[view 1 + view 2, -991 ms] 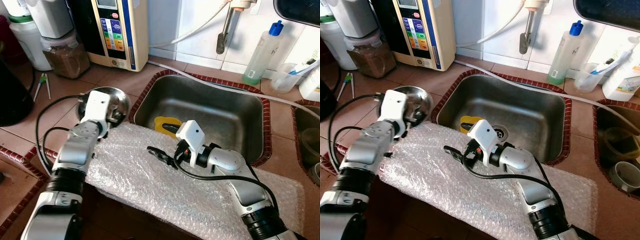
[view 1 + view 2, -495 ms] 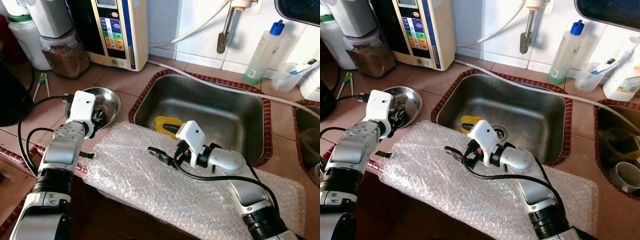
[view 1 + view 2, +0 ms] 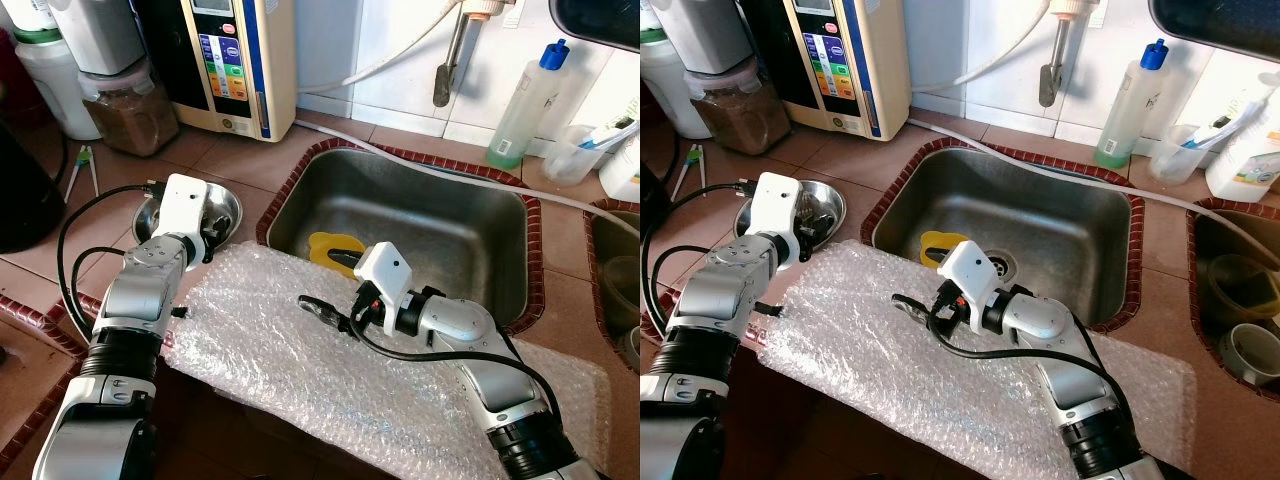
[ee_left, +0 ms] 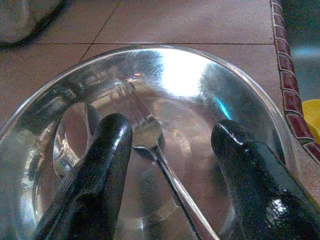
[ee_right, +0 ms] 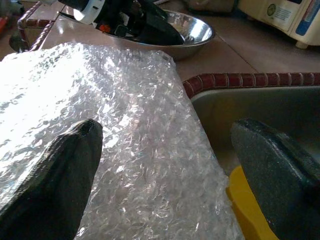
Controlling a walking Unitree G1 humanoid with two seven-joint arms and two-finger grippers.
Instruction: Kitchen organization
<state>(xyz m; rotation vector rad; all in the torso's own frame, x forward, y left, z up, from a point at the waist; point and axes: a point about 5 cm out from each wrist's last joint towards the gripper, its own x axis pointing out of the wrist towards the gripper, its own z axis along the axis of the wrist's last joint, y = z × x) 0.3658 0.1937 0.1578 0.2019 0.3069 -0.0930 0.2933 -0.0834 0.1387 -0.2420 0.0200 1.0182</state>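
— So how far along is the kitchen tidying?

— Early, I judge. The left tool (image 4: pixel 165 165) hangs spread over the shallow round steel bowl (image 3: pixel 225 205) at ten o'clock of the steel sink (image 3: pixel 440 225), grasping nothing.

— What's inside it?

— A steel fork (image 4: pixel 150 140), unlifted. The right tool (image 3: pixel 322 312) hovers parted over the clear bubble-wrap sheet (image 3: pixel 290 350) on the brown tiled worktop (image 3: pixel 240 155).

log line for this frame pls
left gripper: open over fork in steel bowl | right gripper: open, above bubble wrap | sink
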